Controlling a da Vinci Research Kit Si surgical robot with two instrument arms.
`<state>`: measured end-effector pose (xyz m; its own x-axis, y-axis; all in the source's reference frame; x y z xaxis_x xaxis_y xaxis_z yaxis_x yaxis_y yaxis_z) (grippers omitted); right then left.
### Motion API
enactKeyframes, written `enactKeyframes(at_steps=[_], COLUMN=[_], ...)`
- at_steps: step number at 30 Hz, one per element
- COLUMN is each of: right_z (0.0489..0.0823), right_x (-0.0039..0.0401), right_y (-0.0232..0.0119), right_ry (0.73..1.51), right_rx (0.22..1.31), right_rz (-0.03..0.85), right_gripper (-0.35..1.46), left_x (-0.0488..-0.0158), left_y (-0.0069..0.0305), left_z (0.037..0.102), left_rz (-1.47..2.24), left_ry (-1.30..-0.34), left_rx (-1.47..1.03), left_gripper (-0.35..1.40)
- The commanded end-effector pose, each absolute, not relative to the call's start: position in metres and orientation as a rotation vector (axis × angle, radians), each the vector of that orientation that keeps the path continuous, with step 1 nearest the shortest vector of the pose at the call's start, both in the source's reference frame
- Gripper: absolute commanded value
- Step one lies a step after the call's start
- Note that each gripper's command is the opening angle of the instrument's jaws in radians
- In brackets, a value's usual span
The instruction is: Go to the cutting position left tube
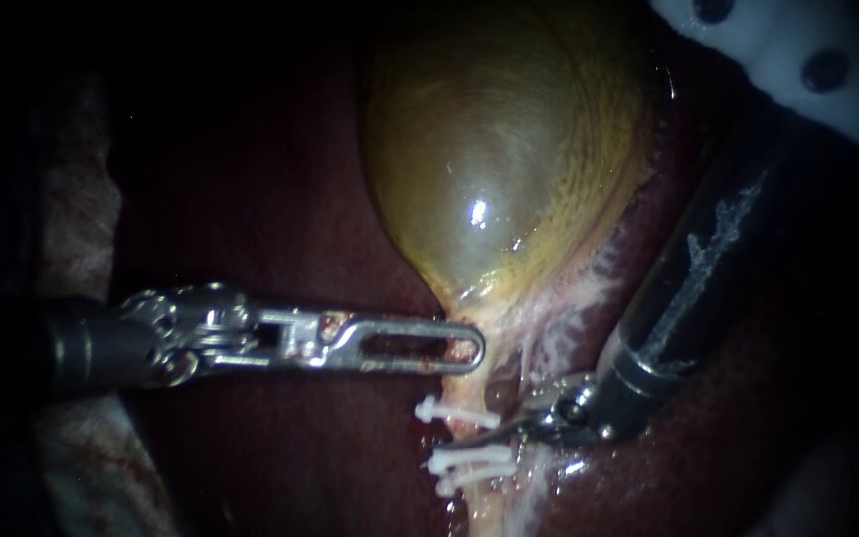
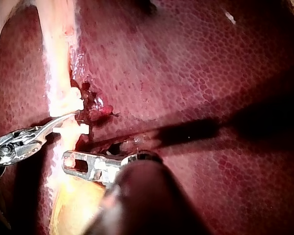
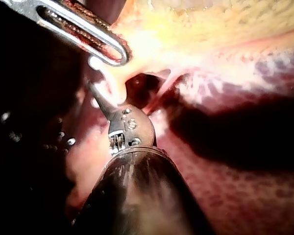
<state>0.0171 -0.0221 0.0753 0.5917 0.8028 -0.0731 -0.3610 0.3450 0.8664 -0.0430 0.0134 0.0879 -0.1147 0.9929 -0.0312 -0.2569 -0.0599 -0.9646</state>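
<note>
1. Left tube (image 1: 471, 386) ran down from the neck of the gallbladder (image 1: 494, 149) over the dark liver (image 1: 280, 199), with a white upper clip (image 1: 452, 411) and white lower clips (image 1: 469, 460) on it
2. Across it, between those clips, lay the thin tip of my right instrument (image 1: 484, 438); whether it was open I could not tell
3. At the neck, my left instrument (image 1: 471, 348) had its slotted jaws closed on the gallbladder
</note>
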Motion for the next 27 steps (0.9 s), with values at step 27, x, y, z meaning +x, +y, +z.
enactKeyframes(at_steps=[27], right_z=[0.0754], right_x=[0.017], right_y=[-0.0221], right_ry=[0.549], right_rx=[0.936], right_rz=[0.804], right_gripper=[0.07], left_x=[-0.043], left_y=[0.0135], left_z=[0.0879], left_rz=[1.436], left_ry=[-1.067], left_rx=[-0.99], left_gripper=[-0.35])
